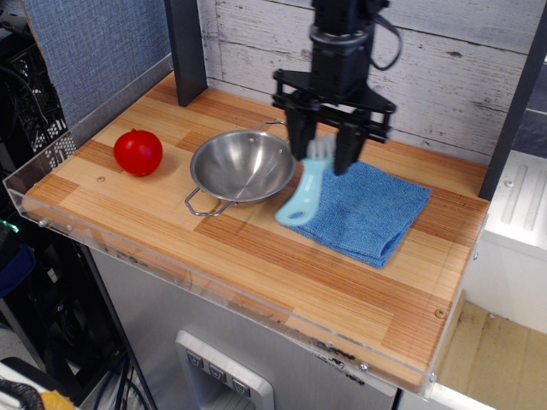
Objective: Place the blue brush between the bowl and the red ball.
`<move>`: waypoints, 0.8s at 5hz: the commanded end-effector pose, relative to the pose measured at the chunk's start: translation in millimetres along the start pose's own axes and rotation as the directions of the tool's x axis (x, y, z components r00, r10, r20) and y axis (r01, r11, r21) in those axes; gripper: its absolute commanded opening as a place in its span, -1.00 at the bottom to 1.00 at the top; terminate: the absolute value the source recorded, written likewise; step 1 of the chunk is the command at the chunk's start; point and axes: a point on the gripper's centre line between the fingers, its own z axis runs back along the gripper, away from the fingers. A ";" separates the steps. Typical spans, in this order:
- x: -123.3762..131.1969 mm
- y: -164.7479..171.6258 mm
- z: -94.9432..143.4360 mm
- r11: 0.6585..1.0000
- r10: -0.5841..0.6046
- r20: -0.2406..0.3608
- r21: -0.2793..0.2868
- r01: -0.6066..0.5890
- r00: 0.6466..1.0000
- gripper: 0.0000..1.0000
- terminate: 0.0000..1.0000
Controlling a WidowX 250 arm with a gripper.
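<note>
My gripper (322, 155) is shut on the bristle end of the blue brush (302, 191), a pale aqua dish brush with white bristles. The brush hangs in the air, handle down and to the left, over the left edge of the blue cloth and just right of the bowl. The bowl (243, 166) is a shiny steel bowl with two wire handles, at the middle of the table. The red ball (138, 152) sits on the table left of the bowl, with a gap of bare wood between them.
A blue folded cloth (367, 209) lies right of the bowl. A dark post (186, 49) stands at the back left. A clear plastic rim (171, 265) runs along the table's front and left edges. A wooden wall is behind.
</note>
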 end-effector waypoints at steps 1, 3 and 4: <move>11.3 56.6 22.5 1.000 0.003 0.061 -0.008 -0.003 0.998 -1.00 -1.00; 18.2 100.6 15.8 0.999 0.032 0.040 -0.004 -0.032 0.999 -1.00 -1.00; 22.1 114.3 7.4 0.999 0.047 0.021 -0.001 -0.047 0.999 -1.00 -1.00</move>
